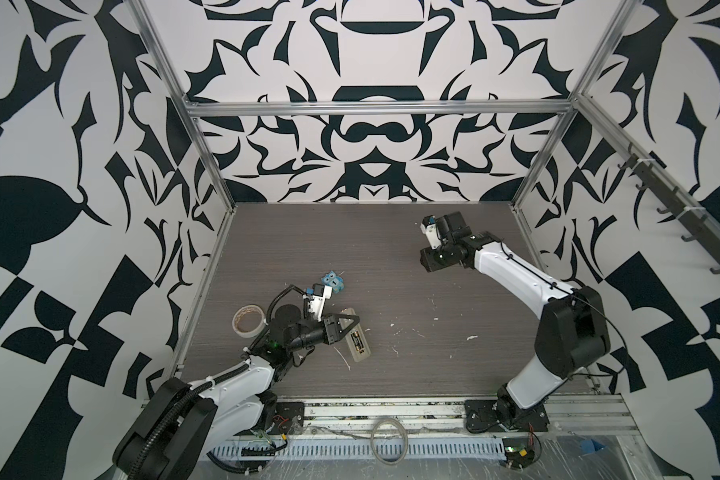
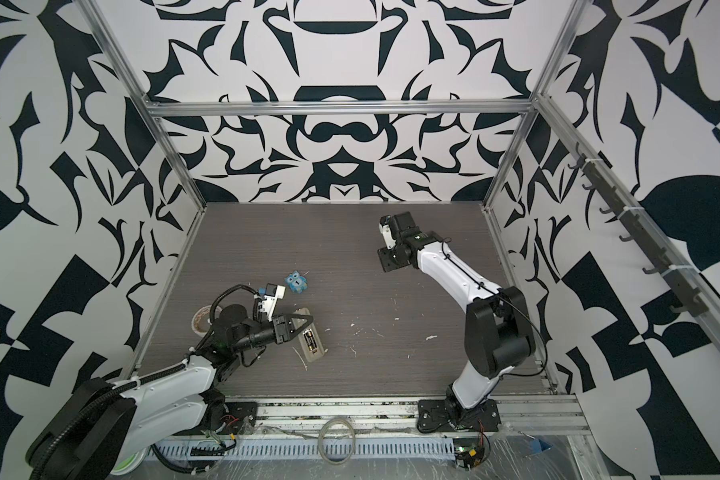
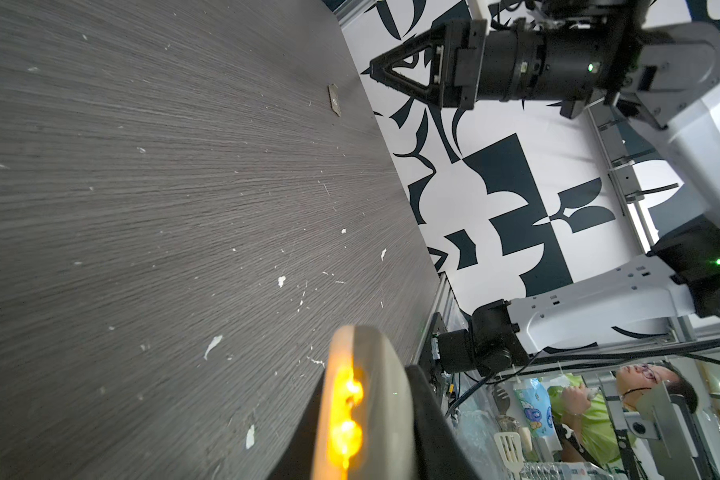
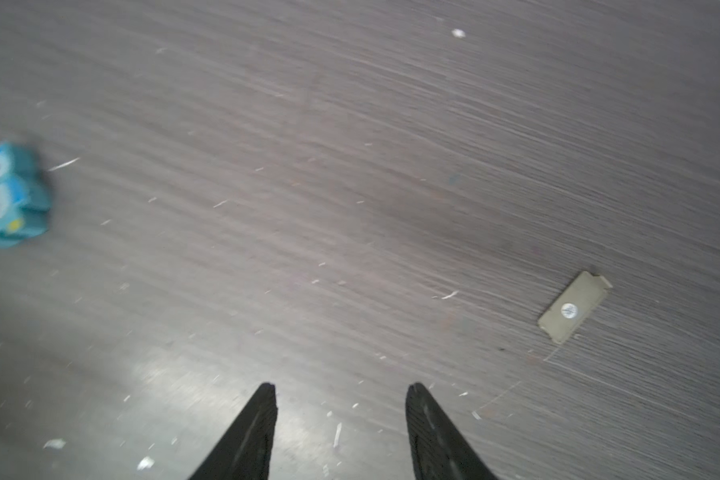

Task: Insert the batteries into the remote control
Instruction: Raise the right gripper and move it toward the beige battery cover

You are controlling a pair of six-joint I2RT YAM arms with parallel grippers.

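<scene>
Two dark batteries [image 1: 356,340] are seen in both top views, apparently side by side in the open bay of the remote [image 1: 361,353]. The remote is held back-up above the table [image 1: 433,353] near the front left. At this size it cannot be confirmed that both are fully seated. The left claw [image 1: 347,323] is closed on the remote's far half, and the right claw [image 1: 428,259] is held well apart toward the back right. A blue owl [image 1: 334,284] and a tape roll [image 1: 248,320] are found nearby.

In the left wrist view the remote is shown clamped between the closed fingers.

In the right wrist view the right claw's fingers are parted over bare table with nothing between them, and a grey cover [image 4: 574,307] is seen lying loose.

Loading is judged essentially done; only the cover seems left to be fitted.
</scene>
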